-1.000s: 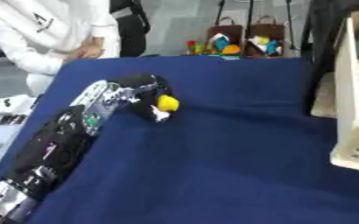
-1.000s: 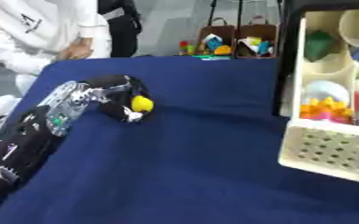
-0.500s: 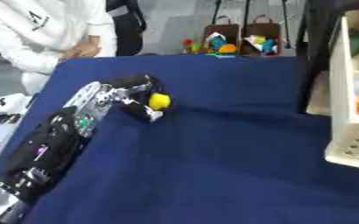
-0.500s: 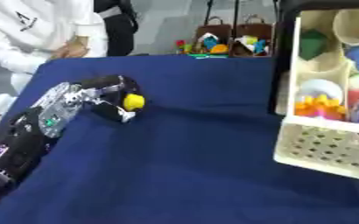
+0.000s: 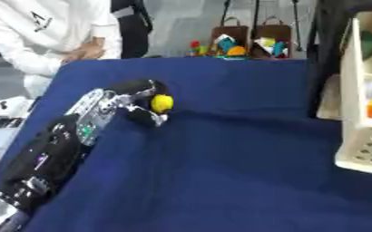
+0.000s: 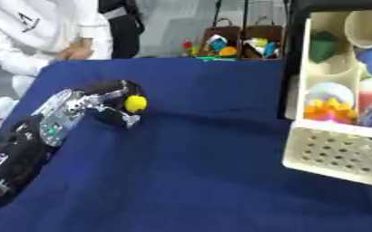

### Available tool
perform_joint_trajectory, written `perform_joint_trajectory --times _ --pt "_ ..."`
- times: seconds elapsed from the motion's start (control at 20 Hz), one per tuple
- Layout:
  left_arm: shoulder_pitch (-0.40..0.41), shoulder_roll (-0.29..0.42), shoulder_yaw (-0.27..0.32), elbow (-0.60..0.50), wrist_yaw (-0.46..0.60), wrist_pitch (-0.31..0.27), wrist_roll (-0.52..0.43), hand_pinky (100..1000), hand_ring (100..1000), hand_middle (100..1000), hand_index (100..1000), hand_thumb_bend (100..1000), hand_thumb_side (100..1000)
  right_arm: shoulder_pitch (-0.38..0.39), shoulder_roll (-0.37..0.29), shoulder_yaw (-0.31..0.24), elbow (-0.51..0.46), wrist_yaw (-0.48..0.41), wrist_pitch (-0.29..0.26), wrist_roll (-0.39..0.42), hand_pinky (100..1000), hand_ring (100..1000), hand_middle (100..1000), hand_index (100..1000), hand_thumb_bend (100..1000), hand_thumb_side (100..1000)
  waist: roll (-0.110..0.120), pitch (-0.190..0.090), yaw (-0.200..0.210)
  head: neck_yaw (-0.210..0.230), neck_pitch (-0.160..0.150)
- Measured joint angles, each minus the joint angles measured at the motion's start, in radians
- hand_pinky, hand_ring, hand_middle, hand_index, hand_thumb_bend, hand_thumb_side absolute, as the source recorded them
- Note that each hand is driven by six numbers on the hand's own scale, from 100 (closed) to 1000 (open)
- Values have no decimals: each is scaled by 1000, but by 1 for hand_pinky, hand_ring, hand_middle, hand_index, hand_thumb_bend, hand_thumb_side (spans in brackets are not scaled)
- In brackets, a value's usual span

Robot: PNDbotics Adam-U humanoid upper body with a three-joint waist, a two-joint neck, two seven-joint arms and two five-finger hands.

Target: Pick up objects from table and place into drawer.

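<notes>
My left arm runs up the left side of the blue table (image 5: 221, 181). At mid-table, left of centre, my left hand (image 5: 138, 102) is curled around a small yellow ball (image 5: 162, 103), thumb under it. To the right, the white drawer (image 6: 332, 154) stands open, filled with colourful toys. Far edge: two bags (image 5: 252, 41) of toys.

Robot lab or demo room, blue-clothed table (image 5: 221, 172), white storage bin (image 6: 332, 149), toy bags (image 5: 245, 38) on floor behind
</notes>
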Motion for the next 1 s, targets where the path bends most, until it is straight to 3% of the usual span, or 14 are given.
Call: perform_joint_trajectory --times 0.4,1.0 --pt "14 2 -26 -17 -11 -2 -1 182 446 544 688 100 361 8 0 -5 0 -9 0 0 585 625 615 746 100 1000 0 -22 5 -1 7" --pt "15 37 -53 -109 -15 1 -19 166 438 529 677 100 347 22 -4 -4 0 -22 0 0 588 632 621 746 100 1000 18 -92 18 -9 37"
